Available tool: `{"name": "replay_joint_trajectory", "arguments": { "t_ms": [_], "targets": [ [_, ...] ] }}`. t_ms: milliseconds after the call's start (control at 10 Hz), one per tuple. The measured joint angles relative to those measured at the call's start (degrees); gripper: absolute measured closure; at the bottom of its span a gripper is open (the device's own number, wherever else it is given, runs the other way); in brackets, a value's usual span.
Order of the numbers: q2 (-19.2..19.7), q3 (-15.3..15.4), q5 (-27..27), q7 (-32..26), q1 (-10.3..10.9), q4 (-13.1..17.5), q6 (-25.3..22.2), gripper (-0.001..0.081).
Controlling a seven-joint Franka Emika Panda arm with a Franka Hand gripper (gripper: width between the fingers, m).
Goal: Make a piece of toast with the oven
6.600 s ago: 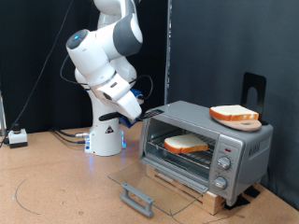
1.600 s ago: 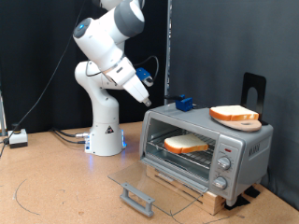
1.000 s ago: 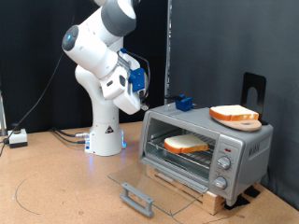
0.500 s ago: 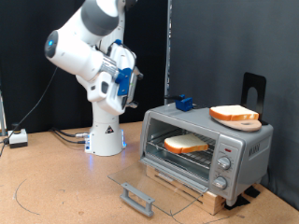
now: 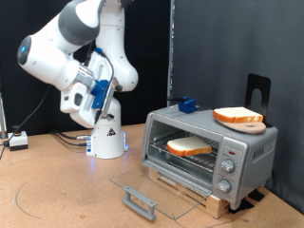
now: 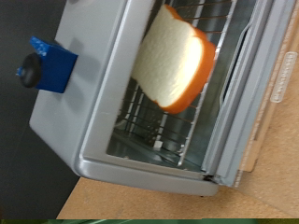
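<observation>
The silver oven (image 5: 249, 142) stands at the exterior view's right with its glass door (image 5: 157, 185) folded down flat. One piece of toast (image 5: 189, 146) lies on the wire rack inside. A look-alike slice (image 5: 236, 115) rests on a round wooden board on the oven's top. My gripper (image 5: 106, 92) hangs in the air well to the exterior view's left of the oven and holds nothing that I can see. In the wrist view the oven (image 6: 98, 93) is seen from above with the toast (image 6: 173, 58) on its rack; no fingers show there.
A small blue block (image 5: 186, 104) sits on the oven's back left corner and also shows in the wrist view (image 6: 51, 63). Two knobs (image 5: 227, 168) are on the right panel. A black stand (image 5: 258, 89) rises behind the oven. A white box (image 5: 17, 140) and cables lie at the left.
The arm has swung away from the oven towards the exterior view's left. The toast stays on the rack and the door stays open.
</observation>
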Motion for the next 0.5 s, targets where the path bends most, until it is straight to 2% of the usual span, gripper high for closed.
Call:
{"name": "replay_joint_trajectory", "arguments": {
  "t_ms": [100,300,400,500],
  "targets": [
    [1.3,-0.3,0.0,-0.9,-0.1,1.0,0.0,-0.0003],
    [1.6,-0.3,0.7,-1.5,-0.1,0.8,-1.5,-0.0003],
    [2.5,-0.4,2.3,-3.0,-0.1,0.2,-0.3,-0.0003],
    [3.7,-0.3,3.4,-3.7,-0.1,-0.9,3.3,-0.0003]
  ]
}}
